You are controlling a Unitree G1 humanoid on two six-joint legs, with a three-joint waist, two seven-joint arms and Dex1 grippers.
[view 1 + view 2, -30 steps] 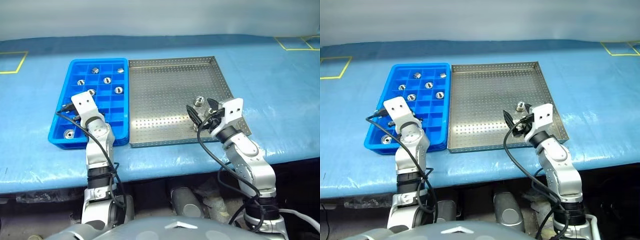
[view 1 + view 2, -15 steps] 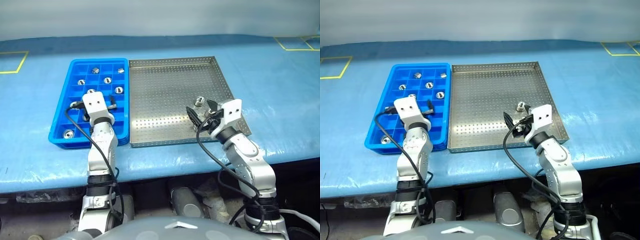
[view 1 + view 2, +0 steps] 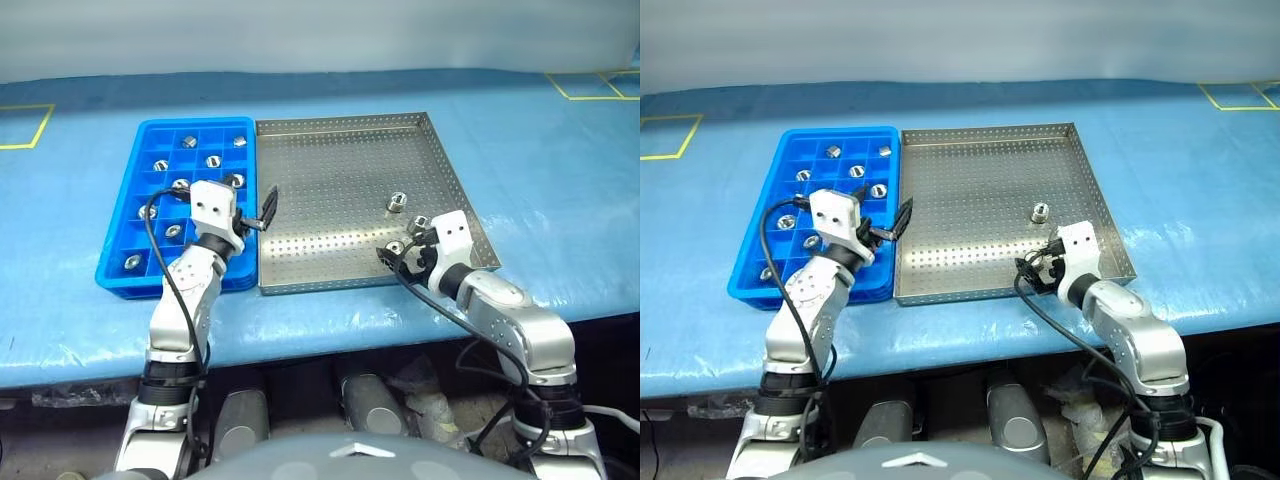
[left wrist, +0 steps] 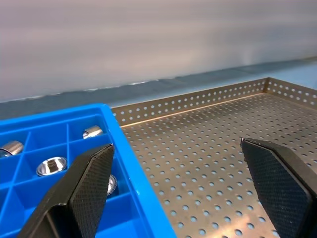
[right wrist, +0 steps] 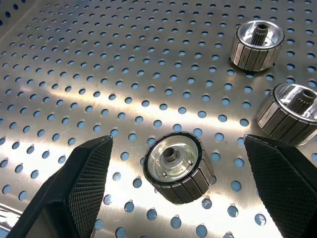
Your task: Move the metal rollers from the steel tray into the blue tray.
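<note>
Lying near one roller [image 5: 176, 168], two more rollers [image 5: 257, 43].

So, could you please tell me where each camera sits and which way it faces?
Head cameras: look forward and down at the steel tray and blue tray; both arms show.
Left wrist: level along open jaws, across both trays' shared edge.
Right wrist: angled down between open jaws onto three metal rollers.
Shared: the steel tray shows in all.
</note>
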